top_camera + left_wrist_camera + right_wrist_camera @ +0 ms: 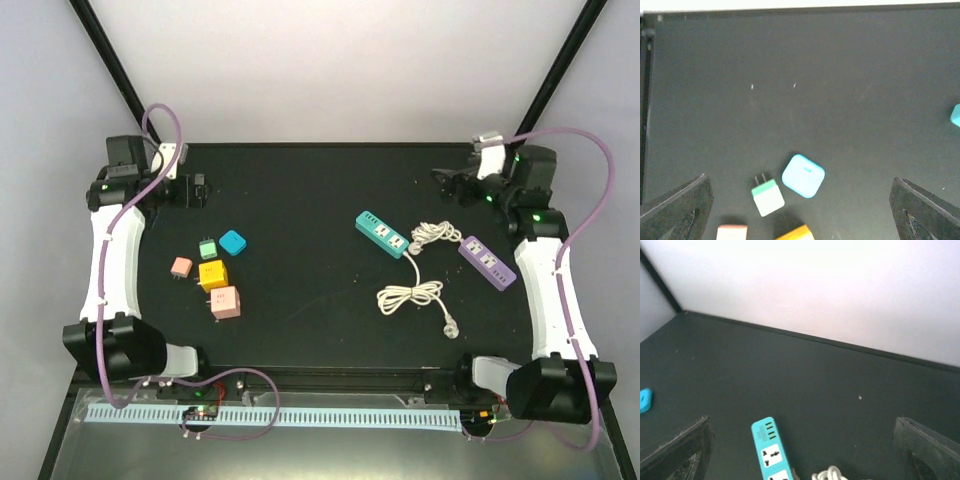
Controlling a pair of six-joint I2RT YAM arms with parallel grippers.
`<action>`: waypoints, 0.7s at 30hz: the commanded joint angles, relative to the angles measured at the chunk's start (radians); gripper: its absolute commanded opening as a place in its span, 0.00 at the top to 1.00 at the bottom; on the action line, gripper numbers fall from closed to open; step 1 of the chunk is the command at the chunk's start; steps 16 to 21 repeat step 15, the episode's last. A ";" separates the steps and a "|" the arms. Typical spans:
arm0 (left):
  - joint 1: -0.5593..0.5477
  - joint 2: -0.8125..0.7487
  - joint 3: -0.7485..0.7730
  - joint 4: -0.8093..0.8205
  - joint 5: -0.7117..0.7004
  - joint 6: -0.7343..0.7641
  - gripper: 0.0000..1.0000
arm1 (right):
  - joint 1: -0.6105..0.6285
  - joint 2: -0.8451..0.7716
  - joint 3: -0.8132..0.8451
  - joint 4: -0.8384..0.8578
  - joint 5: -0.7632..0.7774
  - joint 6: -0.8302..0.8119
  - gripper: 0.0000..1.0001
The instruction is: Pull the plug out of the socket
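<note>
A teal power strip [383, 234] with its sockets lies right of centre on the black table, and its top end shows in the right wrist view [769, 450]. A purple power strip [487, 261] lies to its right. White cords are bundled between them [435, 234] and below them [408, 297], and one white plug [452, 325] lies loose on the table. Whether a plug sits in a socket at the teal strip's lower end I cannot tell. My right gripper [448, 186] [802, 421] hovers open at the far right, behind the strips. My left gripper [196, 190] [800, 182] is open at the far left.
Several small chargers lie on the left: blue [233, 242] [803, 175], green and white [207, 248] [768, 196], small pink [181, 267], yellow [212, 274] and a larger pink one [225, 301]. The table's back edge [815, 337] meets a white wall.
</note>
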 commanded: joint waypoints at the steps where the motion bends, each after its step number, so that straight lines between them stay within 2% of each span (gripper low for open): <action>1: 0.058 -0.060 -0.066 0.039 0.048 0.009 0.01 | -0.108 -0.055 -0.120 0.190 -0.043 0.179 0.00; 5: 0.080 -0.075 -0.140 0.045 0.036 0.023 0.01 | -0.179 -0.074 -0.217 0.225 -0.017 0.197 0.00; 11: 0.082 -0.103 -0.221 0.084 0.075 0.004 0.01 | -0.184 -0.126 -0.354 0.337 0.012 0.207 0.00; 21: 0.082 -0.095 -0.221 0.088 0.110 -0.003 0.01 | -0.184 -0.152 -0.389 0.371 0.000 0.193 0.00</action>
